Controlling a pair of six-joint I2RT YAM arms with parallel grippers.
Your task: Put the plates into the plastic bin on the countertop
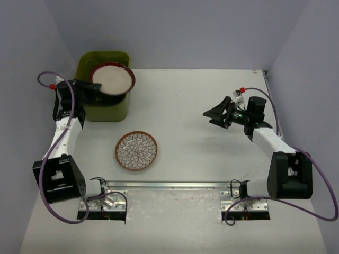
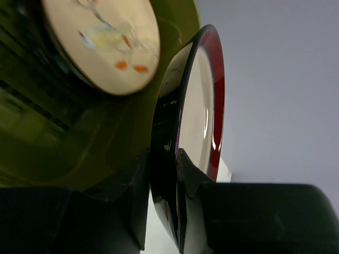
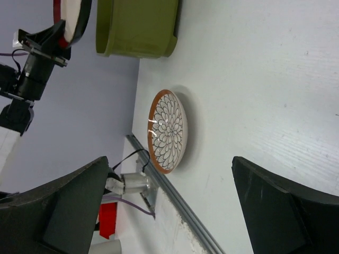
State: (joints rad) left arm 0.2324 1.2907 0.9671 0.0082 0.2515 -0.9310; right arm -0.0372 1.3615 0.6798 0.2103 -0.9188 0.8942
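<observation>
My left gripper (image 1: 92, 87) is shut on the rim of a red-rimmed cream plate (image 1: 112, 79) and holds it above the olive-green plastic bin (image 1: 108, 111). In the left wrist view the black fingers (image 2: 132, 185) pinch that plate (image 2: 198, 106) edge-on, and a cream plate with orange marks (image 2: 103, 42) lies inside the bin (image 2: 127, 132). A brown-rimmed flower-pattern plate (image 1: 136, 151) lies flat on the white countertop (image 1: 201, 153), also in the right wrist view (image 3: 167, 130). My right gripper (image 1: 214, 114) is open and empty, hovering right of centre.
A metal rail (image 1: 169, 184) runs along the countertop's front edge between the arm bases. Grey-blue walls enclose the back and sides. The bin stands in the far left corner, seen also in the right wrist view (image 3: 137, 26).
</observation>
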